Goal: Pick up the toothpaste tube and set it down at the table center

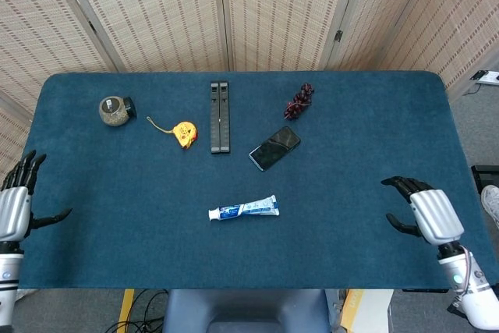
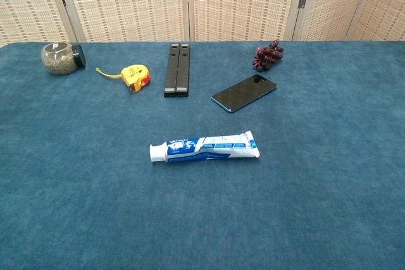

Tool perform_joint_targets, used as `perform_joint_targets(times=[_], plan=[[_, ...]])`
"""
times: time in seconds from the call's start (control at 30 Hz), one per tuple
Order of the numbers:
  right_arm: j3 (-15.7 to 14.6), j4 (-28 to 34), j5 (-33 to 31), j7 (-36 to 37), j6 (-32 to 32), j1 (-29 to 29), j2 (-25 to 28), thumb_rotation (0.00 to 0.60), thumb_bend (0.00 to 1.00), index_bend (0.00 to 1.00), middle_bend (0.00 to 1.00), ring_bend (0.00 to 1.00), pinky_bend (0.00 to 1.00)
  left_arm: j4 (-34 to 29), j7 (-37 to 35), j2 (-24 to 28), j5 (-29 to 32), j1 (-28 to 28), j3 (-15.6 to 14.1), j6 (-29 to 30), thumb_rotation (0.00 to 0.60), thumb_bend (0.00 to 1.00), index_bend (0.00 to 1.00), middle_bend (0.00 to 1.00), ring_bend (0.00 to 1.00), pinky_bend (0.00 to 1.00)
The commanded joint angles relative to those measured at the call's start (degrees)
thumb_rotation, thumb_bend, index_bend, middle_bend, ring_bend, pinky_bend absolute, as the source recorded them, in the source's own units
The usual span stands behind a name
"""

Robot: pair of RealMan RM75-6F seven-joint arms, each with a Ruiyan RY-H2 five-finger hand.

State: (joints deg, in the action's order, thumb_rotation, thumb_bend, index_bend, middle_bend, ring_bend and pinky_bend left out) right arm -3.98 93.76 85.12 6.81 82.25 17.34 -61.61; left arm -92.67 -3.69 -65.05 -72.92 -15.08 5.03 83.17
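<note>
Your toothpaste tube [image 1: 243, 210] lies flat on the blue table [image 1: 374, 130] near its middle, white cap pointing toward your left side, touching nothing. Your left hand [image 1: 14, 207] sits at the table's left edge in the head view, fingers [image 1: 30, 164] spread apart and holding nothing. Your right hand [image 1: 426, 214] hovers over the right front edge of the table, fingers [image 1: 396, 183] apart and empty; both hands are well apart from the tube, and neither shows in the chest view. Just behind the tube, a dark smartphone [image 1: 274, 147] lies at an angle. A black folded stand [image 1: 220, 116] runs front to back beyond it, with a yellow tape measure [image 1: 184, 133] to its left and a small glass jar [image 1: 114, 110] tipped on its side farther left. A bunch of dark red grapes [image 1: 299, 100] rests near the far edge.
</note>
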Motion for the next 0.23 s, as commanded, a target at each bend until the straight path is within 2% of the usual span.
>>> perform_joint_targets(times=[0.03, 0.23], plan=[[-0.38, 0.89, 0.55, -1.18, 3.24, -2.98, 1.25, 0.600, 0.29, 0.23, 0.25, 0.24, 0.36, -1.03, 3.19, -0.47, -2.19, 2.49, -2.17, 2.54, 0.600, 0.08, 0.01, 0.00, 0.00, 0.13], [-0.14, 1.69, -0.09, -3.27, 6.25, -6.88, 1.69, 0.600, 0.29, 0.18, 0.20, 0.19, 0.29, -1.98, 7.31, -0.89, -3.38, 5.40, -3.64, 4.91, 0.600, 0.08, 0.01, 0.00, 0.00, 0.13]])
